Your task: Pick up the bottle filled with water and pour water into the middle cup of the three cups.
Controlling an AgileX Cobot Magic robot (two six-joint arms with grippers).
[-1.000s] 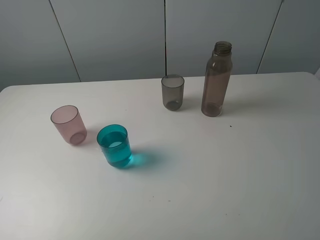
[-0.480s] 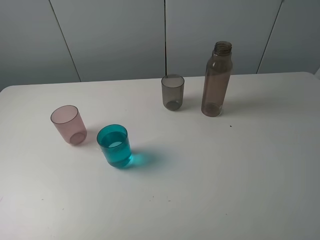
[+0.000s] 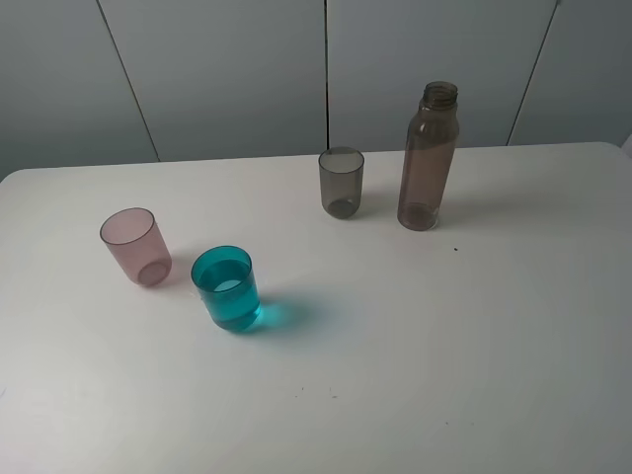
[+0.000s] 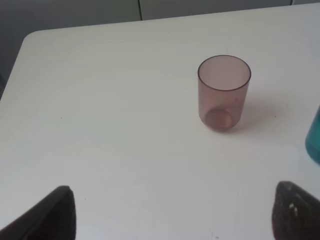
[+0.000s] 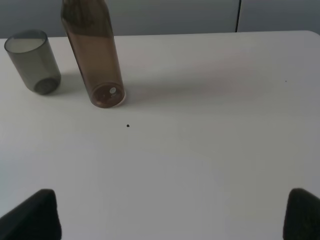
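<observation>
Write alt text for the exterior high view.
A white table holds a tall uncapped brown bottle standing beside a grey cup at the back. Nearer the front left, a teal cup with water stands next to a pink cup; no arms show.

No legible text, label, brand, number or sign anywhere in view. Plain and unmarked: bottle (image 3: 428, 158), pink cup (image 3: 135, 246), teal cup (image 3: 226, 288), grey cup (image 3: 341, 182), white table (image 3: 444, 346) and the grey wall panels (image 3: 217, 69) at the far side.
</observation>
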